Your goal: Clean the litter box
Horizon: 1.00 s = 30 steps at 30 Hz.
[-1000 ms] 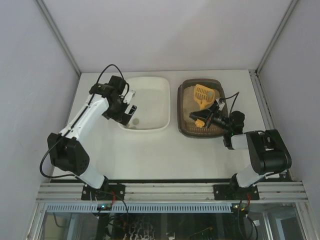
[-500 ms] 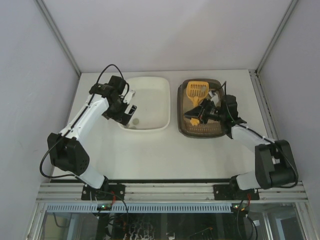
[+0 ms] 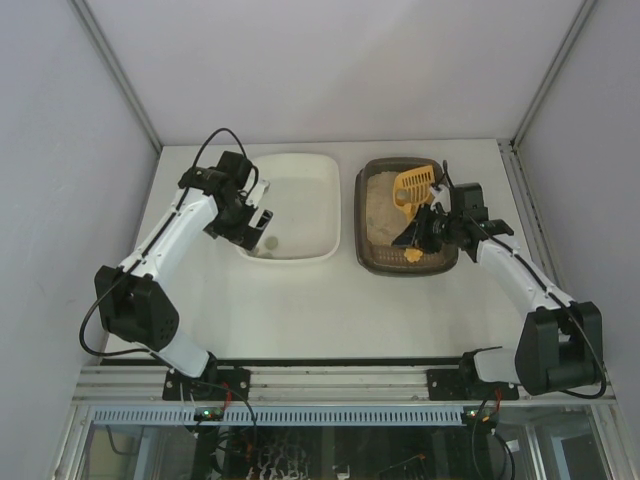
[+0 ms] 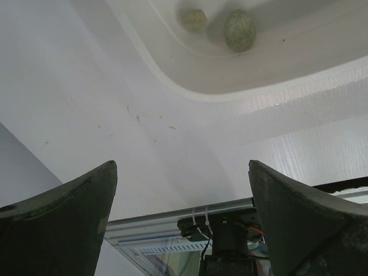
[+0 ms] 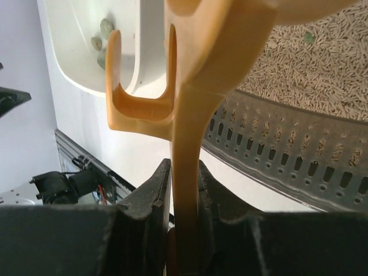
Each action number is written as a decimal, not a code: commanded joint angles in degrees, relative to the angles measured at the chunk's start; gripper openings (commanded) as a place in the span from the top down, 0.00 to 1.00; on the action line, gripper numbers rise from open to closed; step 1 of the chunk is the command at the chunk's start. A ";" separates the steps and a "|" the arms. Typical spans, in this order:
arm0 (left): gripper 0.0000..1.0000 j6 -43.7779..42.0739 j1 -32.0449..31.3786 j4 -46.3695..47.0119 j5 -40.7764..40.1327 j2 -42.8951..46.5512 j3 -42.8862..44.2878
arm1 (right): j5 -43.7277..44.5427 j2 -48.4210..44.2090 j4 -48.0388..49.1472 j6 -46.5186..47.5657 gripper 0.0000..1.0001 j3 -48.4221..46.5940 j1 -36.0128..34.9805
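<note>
The litter box (image 3: 361,226) is a dark brown tray holding beige litter (image 5: 310,63), right of centre on the table. My right gripper (image 3: 425,229) hovers over its near right part, shut on the handle of the yellow slotted scoop (image 3: 413,185). The scoop's head sits above the litter at the far right. In the right wrist view the handle (image 5: 185,144) runs up from between my right gripper's (image 5: 185,172) jaws, over the box's perforated wall (image 5: 287,155). My left gripper (image 3: 255,225) hangs open and empty at the white tub's left rim.
The white tub (image 3: 330,200) stands left of the litter box, a narrow gap between them. Three greenish clumps (image 4: 240,30) lie in its near left corner. Grey walls close in the table at the back and sides. A metal rail (image 3: 340,380) runs along the near edge.
The right arm has lowered and turned its gripper. The scoop's head swung left over the litter, then back to the right. The left arm has stayed still.
</note>
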<state>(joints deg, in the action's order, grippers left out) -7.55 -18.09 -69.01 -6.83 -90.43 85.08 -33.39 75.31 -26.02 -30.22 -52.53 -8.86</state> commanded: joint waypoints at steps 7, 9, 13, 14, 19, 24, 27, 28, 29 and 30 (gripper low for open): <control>0.00 0.87 7.25 -1.45 4.27 3.10 5.59 | 5.26 5.38 -8.00 5.91 1.00 -14.63 -12.58; 0.00 0.19 11.51 -4.79 10.89 2.90 10.07 | 10.36 9.37 -13.32 8.55 1.00 -21.29 -15.60; 0.00 -1.13 16.45 -8.73 16.65 3.63 16.48 | 24.48 17.81 -24.57 13.33 1.00 -34.56 -22.65; 0.00 -1.18 17.07 -9.33 16.44 3.81 17.04 | 28.05 19.81 -27.08 14.22 1.00 -37.66 -24.53; 0.00 -0.80 17.84 -8.74 12.01 5.25 15.72 | 47.15 31.49 -38.90 17.19 1.00 -53.49 -33.62; 0.00 0.87 17.91 -7.07 8.13 6.23 12.60 | 62.63 40.44 -47.25 18.31 1.00 -64.25 -39.59; 0.00 1.43 18.04 -6.07 6.26 6.75 11.41 | 68.01 43.48 -49.49 18.60 1.00 -66.79 -41.35; 0.00 1.33 18.08 -5.93 6.48 7.03 11.01 | 69.29 43.95 -49.70 18.51 1.00 -66.85 -41.66; 0.00 1.37 18.18 -5.69 6.78 7.33 10.81 | 70.31 44.32 -49.96 18.57 1.00 -66.77 -41.96; 0.00 1.51 18.24 -5.32 6.78 7.69 10.55 | 71.04 44.51 -50.04 18.54 1.00 -66.49 -42.14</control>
<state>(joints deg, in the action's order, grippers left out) -7.05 -0.32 -76.62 1.39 -86.04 96.47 26.52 119.85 -71.35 -12.86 -116.62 -50.65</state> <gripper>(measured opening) 0.997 0.177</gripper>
